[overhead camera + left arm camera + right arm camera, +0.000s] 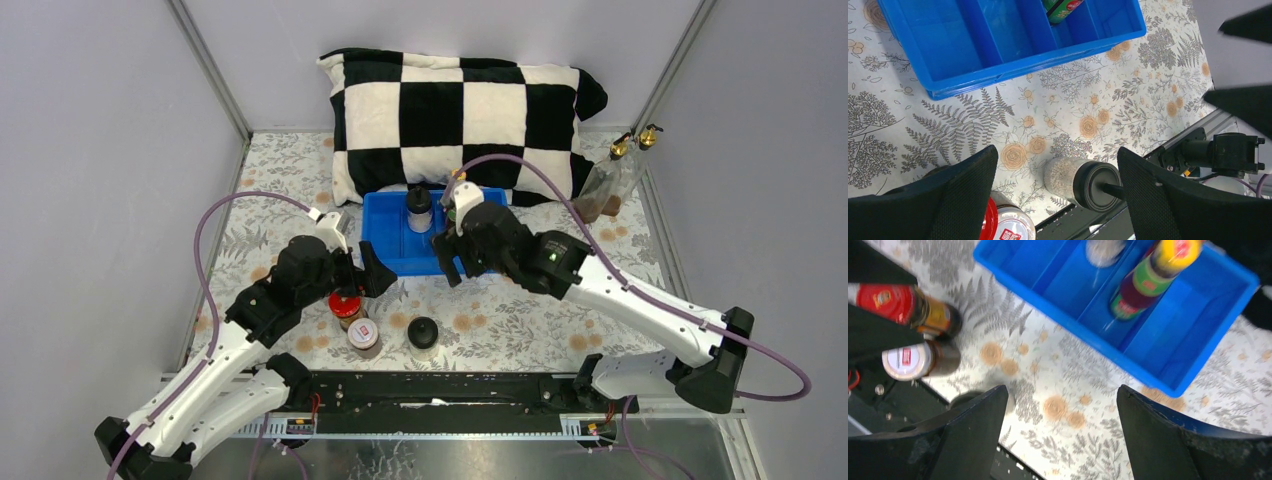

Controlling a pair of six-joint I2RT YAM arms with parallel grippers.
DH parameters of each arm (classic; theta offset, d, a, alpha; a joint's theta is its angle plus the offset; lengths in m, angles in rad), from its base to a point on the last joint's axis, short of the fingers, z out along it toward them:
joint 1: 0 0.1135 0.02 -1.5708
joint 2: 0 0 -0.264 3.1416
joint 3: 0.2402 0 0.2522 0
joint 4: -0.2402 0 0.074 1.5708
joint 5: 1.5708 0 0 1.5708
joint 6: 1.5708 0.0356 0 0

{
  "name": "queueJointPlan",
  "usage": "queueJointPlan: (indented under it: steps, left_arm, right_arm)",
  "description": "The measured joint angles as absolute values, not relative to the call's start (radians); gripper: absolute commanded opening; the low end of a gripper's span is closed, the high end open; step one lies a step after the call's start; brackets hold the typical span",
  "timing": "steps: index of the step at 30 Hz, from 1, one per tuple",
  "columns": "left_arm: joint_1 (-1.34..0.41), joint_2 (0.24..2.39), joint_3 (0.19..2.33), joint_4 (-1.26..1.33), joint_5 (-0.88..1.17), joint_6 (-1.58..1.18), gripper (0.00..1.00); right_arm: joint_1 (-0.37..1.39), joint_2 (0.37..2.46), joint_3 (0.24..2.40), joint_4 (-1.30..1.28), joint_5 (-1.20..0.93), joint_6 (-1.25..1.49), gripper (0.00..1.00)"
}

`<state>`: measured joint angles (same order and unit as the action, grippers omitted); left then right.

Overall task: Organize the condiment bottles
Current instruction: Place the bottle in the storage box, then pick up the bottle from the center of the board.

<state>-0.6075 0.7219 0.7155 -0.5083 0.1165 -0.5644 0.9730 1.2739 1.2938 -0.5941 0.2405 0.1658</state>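
While your right gripper (1062, 390) hovers wide and empty over the blue tray's (392, 240) near rim, your left gripper (1057, 151), equally spread, hangs beside the red-lidded jar (346, 303), presumably its next pick.

Your light is even and soft, with faint shadows; beyond the right fingers (1168, 440), the yellow-capped sauce bottle (1148, 285) looks blurred.

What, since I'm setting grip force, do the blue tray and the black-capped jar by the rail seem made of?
Blue tray: likely moulded plastic, glossy, uniform colour, soft reflections. Black-capped jar: clear body showing pale granules, glass or plastic, cannot tell; cap matte black, probably plastic.
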Motion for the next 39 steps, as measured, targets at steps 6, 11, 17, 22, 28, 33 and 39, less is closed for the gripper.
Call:
queueJointPlan:
  steps: [6, 11, 17, 22, 28, 33, 39]
  left_arm:
    - [-0.608, 0.712, 0.715, -0.508, 0.116, -0.564, 0.93]
    - [-0.609, 0.702, 0.715, -0.509, 0.116, -0.564, 0.97]
    - [-0.609, 0.702, 0.715, -0.509, 0.114, -0.564, 0.99]
    - [-0.609, 0.699, 0.715, -0.509, 0.107, -0.565, 0.99]
    - [-0.609, 0.673, 0.718, -0.523, 0.08, -0.567, 0.99]
    - [-0.609, 0.648, 0.748, -0.586, 0.005, -0.585, 0.99]
    - [-0.609, 0.647, 0.822, -0.685, -0.078, -0.638, 0.99]
  right_arm:
    - [1.097, 1.247, 1.177, -0.586, 0.24, 0.204, 0.9]
    - [1.229, 1.238, 1.089, -0.563, 0.246, 0.227, 0.92]
    - [1.339, 1.213, 1.028, -0.529, 0.246, 0.252, 0.93]
    - [1.406, 1.225, 1.016, -0.498, 0.246, 0.259, 0.93]
    - [1.422, 1.286, 1.016, -0.445, 0.249, 0.259, 0.95]
    - [1.423, 1.313, 1.011, -0.408, 0.285, 0.262, 0.96]
    - [1.423, 1.316, 0.99, -0.368, 0.348, 0.278, 0.96]
